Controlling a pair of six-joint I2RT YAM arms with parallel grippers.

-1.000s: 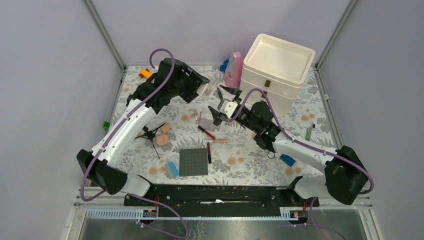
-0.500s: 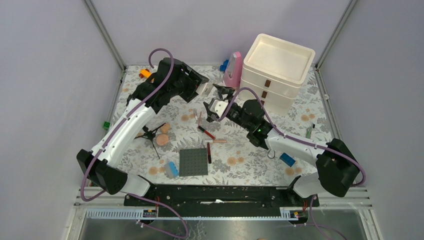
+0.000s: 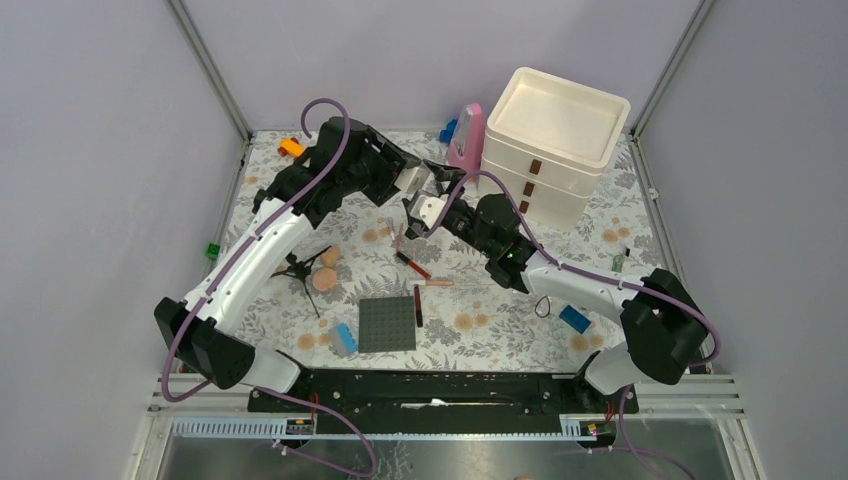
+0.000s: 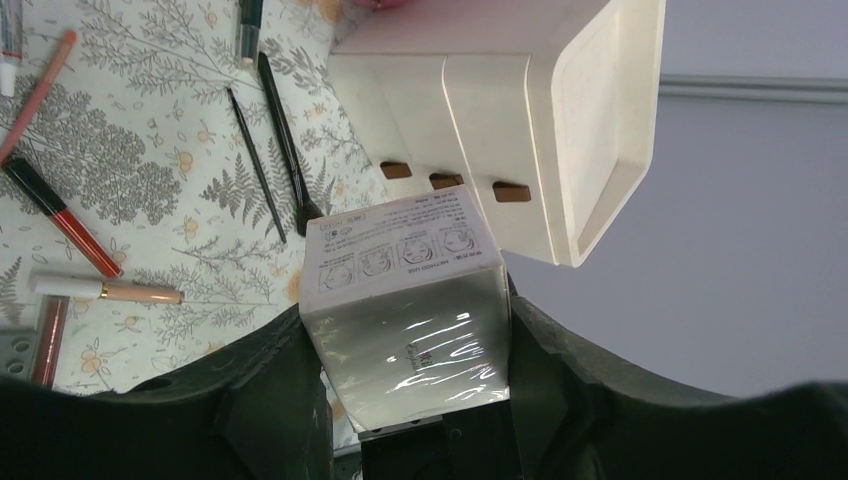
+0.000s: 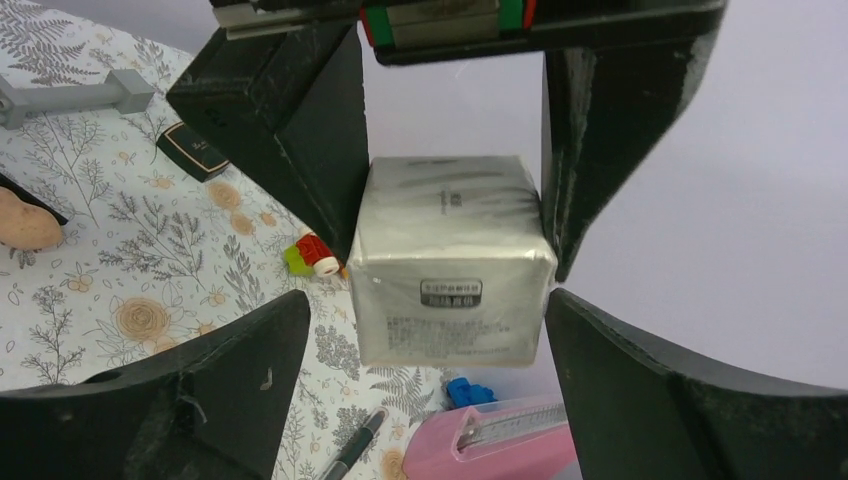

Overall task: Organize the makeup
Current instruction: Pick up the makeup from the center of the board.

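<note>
White, film-wrapped and printed with small black text, the cosmetics box hangs in the air above the floral tabletop, at about 11 o'clock from its middle in the top view. The left end effector is clamped on the box, one black finger pressed flat to each side. The right end effector faces it from the 4 o'clock side with its jaws wide apart. In the right wrist view its two fingers flank the lower end of the box with a gap on both sides, so it holds nothing.

The rest of the makeup lies on the tabletop. A red-and-black stick and a pale pink stick lie near the middle, and two thin black brushes lie just beside the drawer unit's base. Two peach puffs sit at 9 o'clock, touching the black mini tripod.

A white stacked drawer unit stands at 1 o'clock with a pink case against its 9 o'clock side. A grey studded plate lies at 7 o'clock, with a dark red stick along its 3 o'clock edge.
</note>
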